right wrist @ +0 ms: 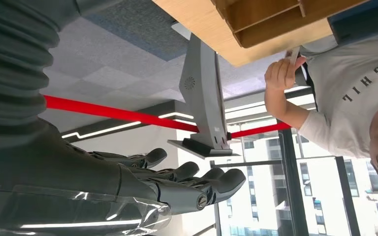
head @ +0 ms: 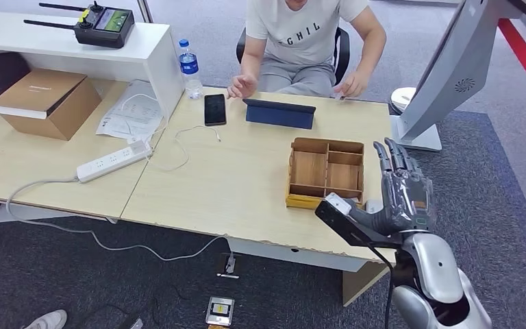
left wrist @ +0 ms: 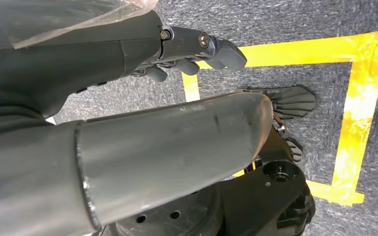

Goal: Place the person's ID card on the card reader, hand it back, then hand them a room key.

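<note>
here a light wooden desk (head: pixel 246 185) stands on dark grey carpet (head: pixel 493 178)

A water bottle (head: pixel 190 67) stands upper centre beside a phone (head: pixel 214 109) — power strip (head: pixel 113 161) and cardboard box (head: pixel 47 101) at left

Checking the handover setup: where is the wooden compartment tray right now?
In the head view, the wooden tray sits on the table's right side near its front edge, just left of the raised right hand and nearer the robot than the blue tablet stand.
</note>
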Controlling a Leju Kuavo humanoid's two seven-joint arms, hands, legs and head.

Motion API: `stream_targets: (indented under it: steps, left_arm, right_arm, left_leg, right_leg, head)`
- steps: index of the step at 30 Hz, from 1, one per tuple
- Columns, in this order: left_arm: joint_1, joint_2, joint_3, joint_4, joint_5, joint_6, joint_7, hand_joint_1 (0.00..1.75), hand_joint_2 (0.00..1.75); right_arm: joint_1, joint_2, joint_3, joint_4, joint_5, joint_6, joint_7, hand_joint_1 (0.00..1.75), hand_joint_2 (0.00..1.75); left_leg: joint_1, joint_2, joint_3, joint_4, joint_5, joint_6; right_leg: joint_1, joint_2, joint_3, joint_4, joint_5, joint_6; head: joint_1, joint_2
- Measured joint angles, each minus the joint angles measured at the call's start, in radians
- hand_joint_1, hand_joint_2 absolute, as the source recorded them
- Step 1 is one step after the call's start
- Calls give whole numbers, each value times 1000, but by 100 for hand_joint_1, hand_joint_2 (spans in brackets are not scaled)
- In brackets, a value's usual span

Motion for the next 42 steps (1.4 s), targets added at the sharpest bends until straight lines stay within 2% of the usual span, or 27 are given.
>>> stream_targets:
  steps: [15,26,42]
  left_arm:
    - [0,2,14,0,4,6,18,0,0]
    - [-2,2,14,0,2,4,20,0,0]
    - [-3,11,14,0,-16,-18,8,0,0]
  right_arm:
    - [-5,128,-27,166,120,14,-40,0,175]
    - [-19,208,-30,231,151,39,-46,0,175]
    - [-27,243,-37,315,164,55,-29,0,175]
  left_leg:
    - [0,0,0,0,0,0]
    - [0,0,0,0,0,0]
    - [0,1,0,0,0,0]
  right_leg:
    - [0,0,0,0,0,0]
    - [0,0,-1,0,0,0]
    - [0,0,-1,0,0,0]
  head:
    - [0,0]
    - [0,0]
    - [0,0]
